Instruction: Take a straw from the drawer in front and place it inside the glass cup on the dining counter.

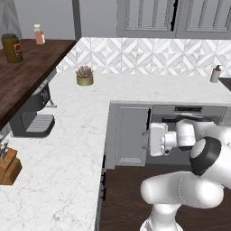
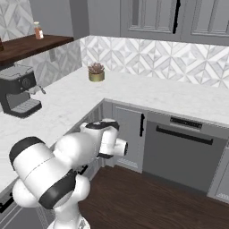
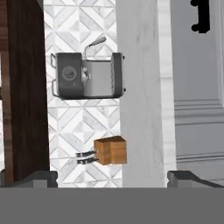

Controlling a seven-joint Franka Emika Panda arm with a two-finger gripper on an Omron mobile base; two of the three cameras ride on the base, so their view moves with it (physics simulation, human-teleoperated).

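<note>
Start with the two-finger gripper [image 3: 113, 178]: in the hand view its dark fingertips [image 3: 37, 178] stand wide apart with nothing between them. You hold no straw.

Just beyond the fingertips lies the white marble-patterned countertop [image 3: 140, 109]. On it stand the light-brown wooden knife block [image 3: 110, 151] and, farther on, the grey espresso machine [image 3: 89, 75], against the patterned tile wall [image 3: 78, 122].

In the left base view, the hand [image 1: 158, 140] faces the grey cabinet fronts [image 1: 131, 135] below the counter.

The straw, its drawer and the glass cup cannot be located. Judge every step outstanding: open the drawer, grasp the straw, carry it, insert it.
</note>
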